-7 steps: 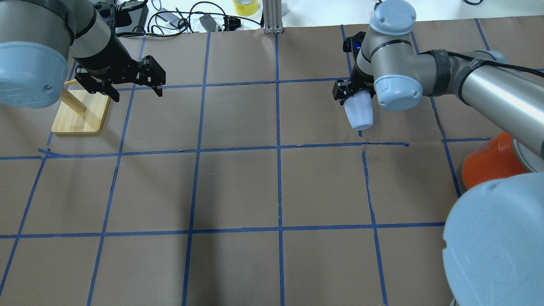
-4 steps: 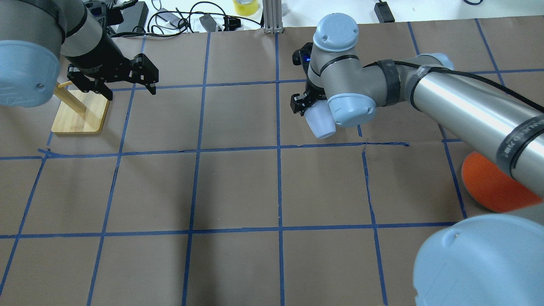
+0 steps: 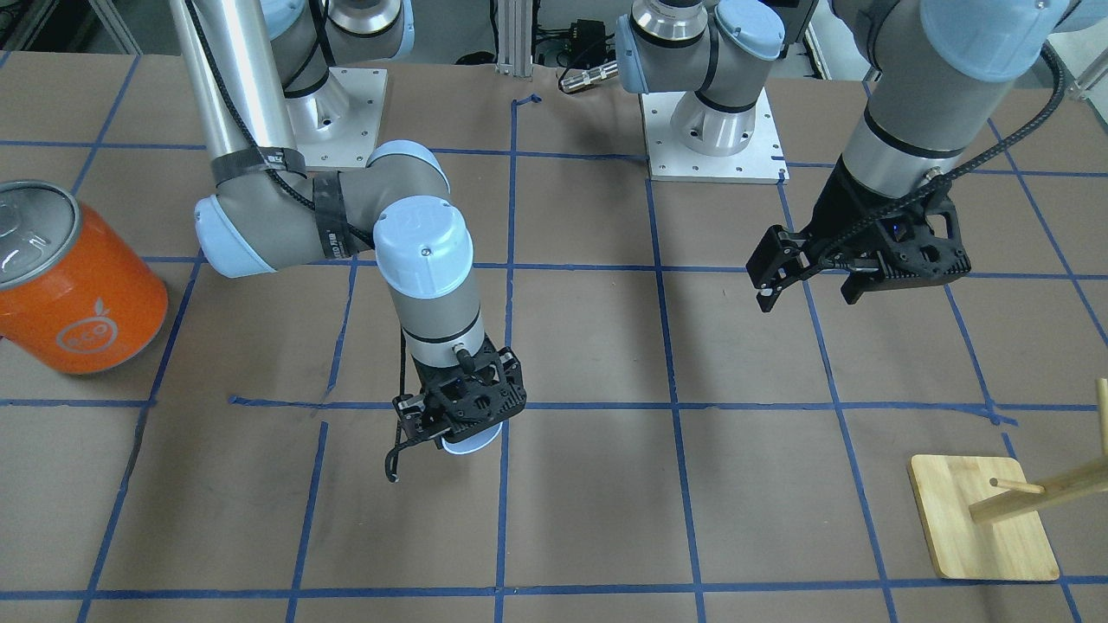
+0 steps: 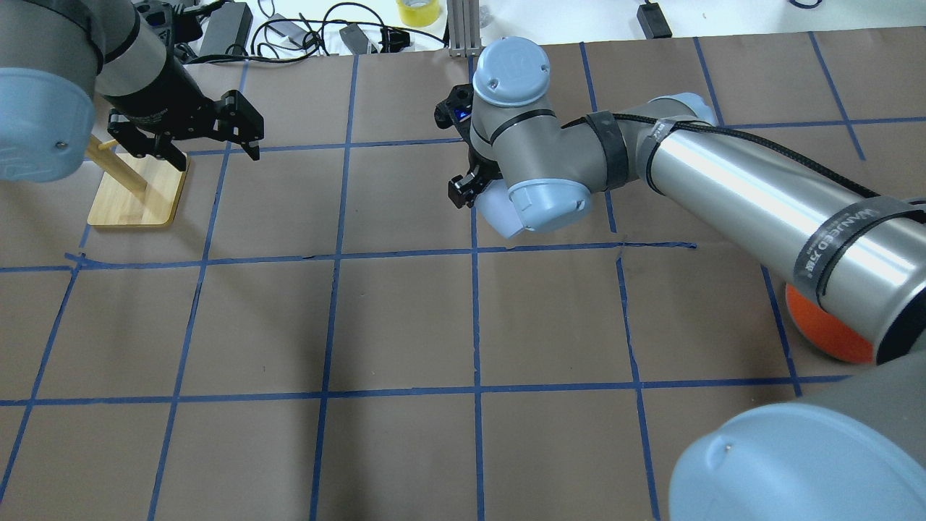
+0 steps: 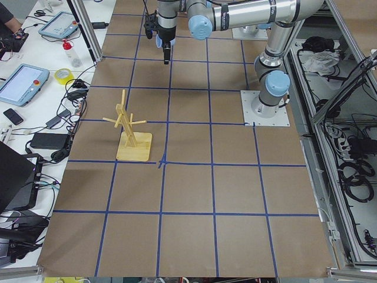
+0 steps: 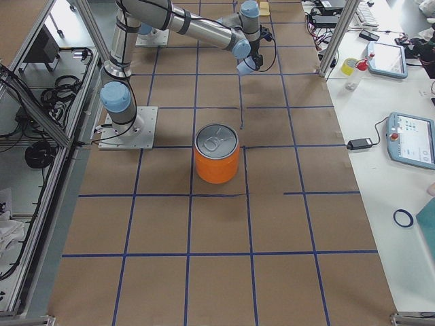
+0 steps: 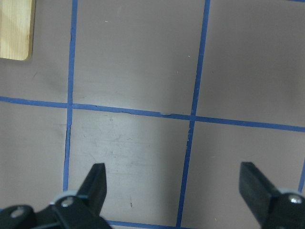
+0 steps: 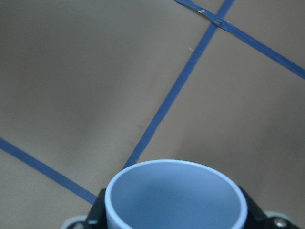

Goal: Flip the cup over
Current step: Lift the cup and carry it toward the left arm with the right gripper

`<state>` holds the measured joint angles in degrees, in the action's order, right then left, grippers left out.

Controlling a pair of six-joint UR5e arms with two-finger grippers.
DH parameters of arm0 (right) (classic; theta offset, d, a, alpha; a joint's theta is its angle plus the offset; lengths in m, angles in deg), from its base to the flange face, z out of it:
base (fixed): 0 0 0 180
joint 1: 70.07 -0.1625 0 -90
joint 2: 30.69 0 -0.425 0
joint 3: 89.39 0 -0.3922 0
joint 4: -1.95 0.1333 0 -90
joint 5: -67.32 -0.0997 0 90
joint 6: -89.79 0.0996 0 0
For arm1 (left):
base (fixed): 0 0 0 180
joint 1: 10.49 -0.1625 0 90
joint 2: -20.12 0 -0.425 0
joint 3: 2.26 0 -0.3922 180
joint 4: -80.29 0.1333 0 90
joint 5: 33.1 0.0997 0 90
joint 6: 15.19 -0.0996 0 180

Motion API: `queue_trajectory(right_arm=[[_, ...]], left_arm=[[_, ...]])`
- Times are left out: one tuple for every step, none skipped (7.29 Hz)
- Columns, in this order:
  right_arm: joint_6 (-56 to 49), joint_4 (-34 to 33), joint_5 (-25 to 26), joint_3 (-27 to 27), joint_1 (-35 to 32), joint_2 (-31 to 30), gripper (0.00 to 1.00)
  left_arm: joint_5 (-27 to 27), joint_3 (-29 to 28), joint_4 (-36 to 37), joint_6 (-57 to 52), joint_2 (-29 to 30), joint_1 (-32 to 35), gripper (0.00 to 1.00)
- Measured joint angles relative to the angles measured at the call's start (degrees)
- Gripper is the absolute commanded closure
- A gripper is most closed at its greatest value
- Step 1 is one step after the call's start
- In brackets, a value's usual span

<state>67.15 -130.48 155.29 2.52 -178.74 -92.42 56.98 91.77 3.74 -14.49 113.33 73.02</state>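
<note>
Right arm stretched across toward table [image 4: 405,325] centre, wrist pointing down. Right gripper [image 3: 459,421] clamped on the cup [image 8: 175,200], one finger on each side of it. Wrist view looks into the open mouth. Cup held above a blue tape line [image 4: 475,304]. Left gripper [image 3: 807,296] spread wide, empty, near the wooden stand [image 3: 982,528].

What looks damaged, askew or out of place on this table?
Nothing is spilled or toppled; the orange can stands upright. One flaw: in the overhead view, right of the cup, the blue tape line is ragged and offset, and the tape has a gap there.
</note>
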Motion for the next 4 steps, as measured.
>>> queue_trajectory(right_arm=[[-6.53, -0.16, -0.53, -0.38, -1.18, 0.5, 1.0], [-16.29, -0.36, -0.93, -0.54, -2.28, 1.11, 1.0], [-26.33, -0.5, -1.73, -0.6, -2.88, 2.02, 1.0], [-33.81, -0.6, -2.79, -0.64, -3.13, 3.27, 0.96]], left_arm=[[0.0, 0.01, 0.0, 0.0, 0.01, -0.01, 0.0], [0.0, 0.05, 0.0, 0.0, 0.01, -0.01, 0.0], [0.0, 0.08, 0.0, 0.0, 0.0, -0.01, 0.0], [0.0, 0.09, 0.0, 0.0, 0.0, -0.02, 0.0]])
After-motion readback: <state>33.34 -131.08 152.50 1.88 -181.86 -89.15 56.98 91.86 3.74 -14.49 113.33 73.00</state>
